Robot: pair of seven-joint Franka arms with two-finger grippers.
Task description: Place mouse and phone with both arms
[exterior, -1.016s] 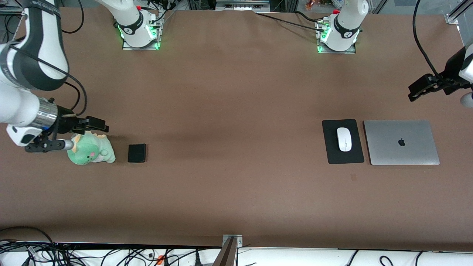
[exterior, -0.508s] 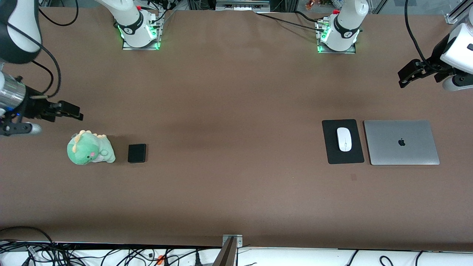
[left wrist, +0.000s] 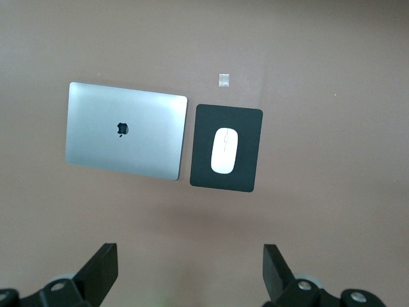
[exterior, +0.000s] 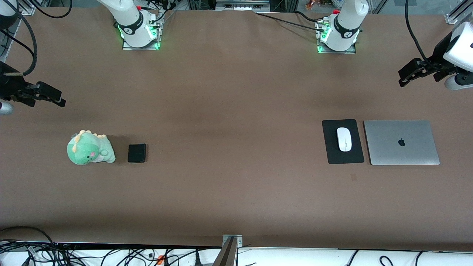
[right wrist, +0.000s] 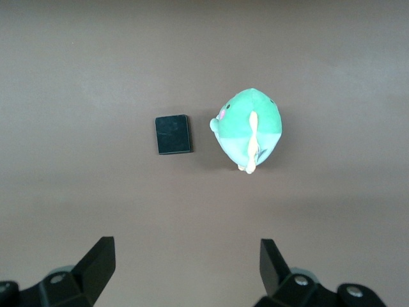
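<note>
Arms run off the frame edges in your front view, so you see only each base and wrist end. Your left gripper (exterior: 408, 77) hangs over bare table at the left arm's end, jaws spread wide and empty; your right gripper (exterior: 51, 96) hangs over bare table at the right arm's end, equally wide and empty. Your mouse (exterior: 344, 139) lies on a black pad (exterior: 342, 155), just beside a closed laptop (exterior: 401, 142). Your phone (exterior: 137, 153) lies flat near a green plush dinosaur (exterior: 89, 148), apart from it. Nothing stands between either gripper and its object.
</note>
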